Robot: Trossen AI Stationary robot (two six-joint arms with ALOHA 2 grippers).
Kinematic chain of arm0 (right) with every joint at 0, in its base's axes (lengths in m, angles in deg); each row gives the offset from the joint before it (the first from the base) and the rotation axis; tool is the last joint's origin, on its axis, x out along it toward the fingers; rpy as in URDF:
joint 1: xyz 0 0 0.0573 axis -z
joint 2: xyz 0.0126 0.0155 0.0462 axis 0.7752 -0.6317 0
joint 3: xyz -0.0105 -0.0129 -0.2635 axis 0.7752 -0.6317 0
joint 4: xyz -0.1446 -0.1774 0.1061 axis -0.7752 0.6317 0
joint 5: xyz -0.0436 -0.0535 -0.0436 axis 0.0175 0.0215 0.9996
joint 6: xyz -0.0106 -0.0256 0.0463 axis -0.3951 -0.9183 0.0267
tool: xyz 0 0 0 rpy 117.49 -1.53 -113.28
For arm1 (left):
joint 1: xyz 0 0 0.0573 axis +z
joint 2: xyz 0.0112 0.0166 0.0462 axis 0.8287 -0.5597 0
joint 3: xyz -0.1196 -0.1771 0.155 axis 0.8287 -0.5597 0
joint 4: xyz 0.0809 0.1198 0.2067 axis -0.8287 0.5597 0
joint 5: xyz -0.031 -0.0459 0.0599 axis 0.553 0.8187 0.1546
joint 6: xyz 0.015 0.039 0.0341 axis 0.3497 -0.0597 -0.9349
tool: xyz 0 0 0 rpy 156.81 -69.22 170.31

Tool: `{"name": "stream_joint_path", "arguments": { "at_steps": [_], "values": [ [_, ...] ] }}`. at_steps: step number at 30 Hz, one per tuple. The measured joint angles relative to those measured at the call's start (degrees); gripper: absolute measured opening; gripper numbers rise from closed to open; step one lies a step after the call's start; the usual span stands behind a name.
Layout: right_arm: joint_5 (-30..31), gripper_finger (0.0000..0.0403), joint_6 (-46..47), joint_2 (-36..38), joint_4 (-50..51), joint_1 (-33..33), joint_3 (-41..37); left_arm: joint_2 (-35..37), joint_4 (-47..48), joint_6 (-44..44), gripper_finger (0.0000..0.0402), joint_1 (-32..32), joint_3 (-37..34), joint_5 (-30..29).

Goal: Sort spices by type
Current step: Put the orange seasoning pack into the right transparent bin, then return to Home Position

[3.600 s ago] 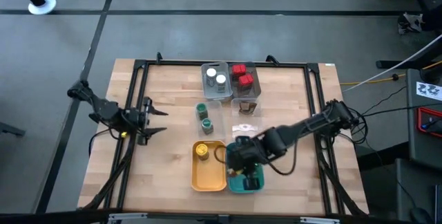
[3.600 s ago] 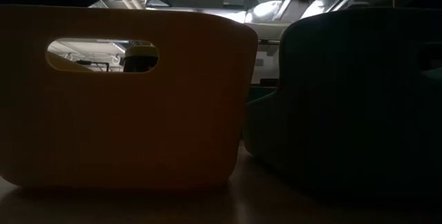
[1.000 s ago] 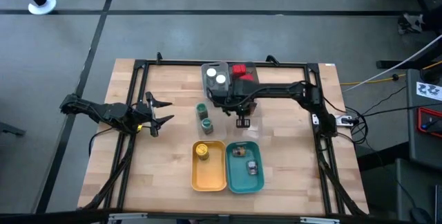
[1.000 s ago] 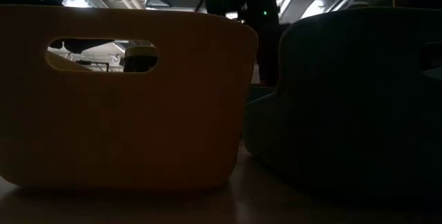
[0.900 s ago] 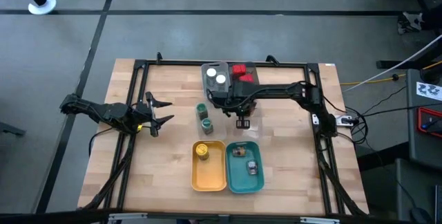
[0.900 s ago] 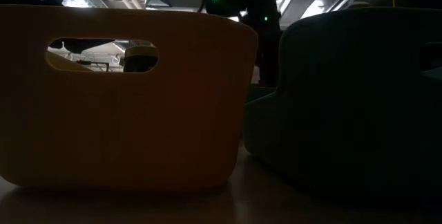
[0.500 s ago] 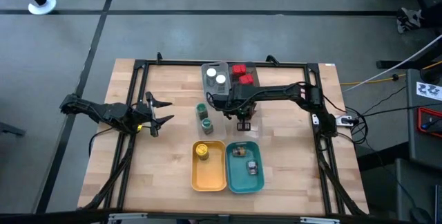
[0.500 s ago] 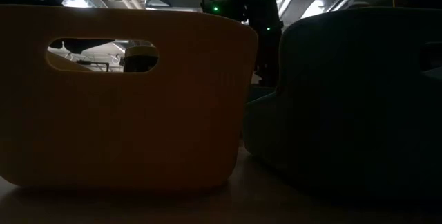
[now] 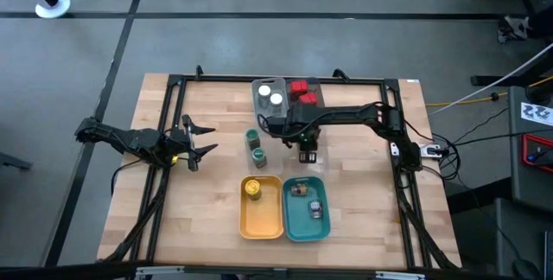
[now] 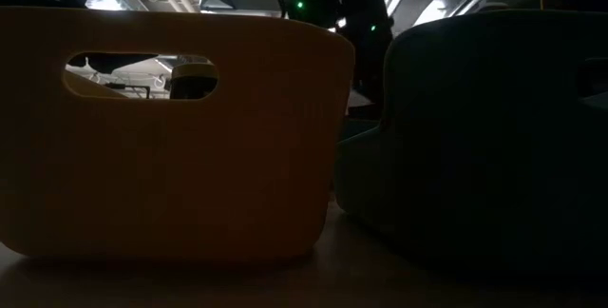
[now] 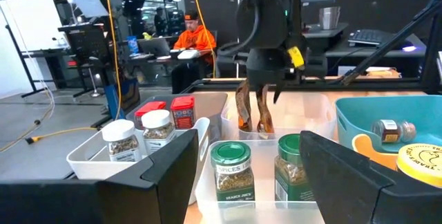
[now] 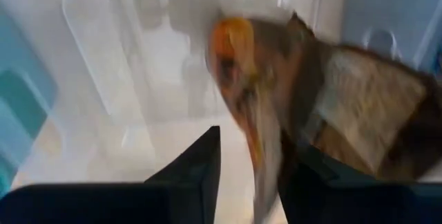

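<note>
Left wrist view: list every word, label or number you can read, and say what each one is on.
No text can be read for certain.
green-lidded jars: printed front labels, too small to read.
red tins: white print, blurred.
white-lidded jars: labels too small to read.
yellow lid: faint marks, unreadable.
brown packet: print blurred.

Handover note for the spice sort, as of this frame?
Right gripper: shut on a brown spice packet, over the clear tray.
Left gripper: open, idle at table's left edge.
Done: white-lidded jars in grey tray; red boxes beside them; yellow tin in yellow tray; two small jars in teal tray.
Left: place the packet; two green-lidded jars in a clear tray.
</note>
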Motion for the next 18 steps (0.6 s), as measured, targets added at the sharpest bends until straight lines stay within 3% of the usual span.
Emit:
{"name": "stream_joint_path", "arguments": {
  "at_steps": [4, 9, 18],
  "values": [
    [0.0, 0.0122, 1.6, 0.0, 5.9, 0.0, 4.0, 0.0, 0.0, 0.2, 0.0237, 0.0, 0.0, 0.4],
    [0.0, 0.0122, 2.3, 1.6, 5.5, 0.0, 7.8, 0.0, 0.0, 0.2, 0.0237, 0.0, 0.0, 0.4],
    [0.1, 0.0122, 2.3, 12.2, 5.2, -0.2, 8.0, 0.0, 0.0, 0.2, 0.0237, 0.0, 0.0, 0.4]
  ]
}}
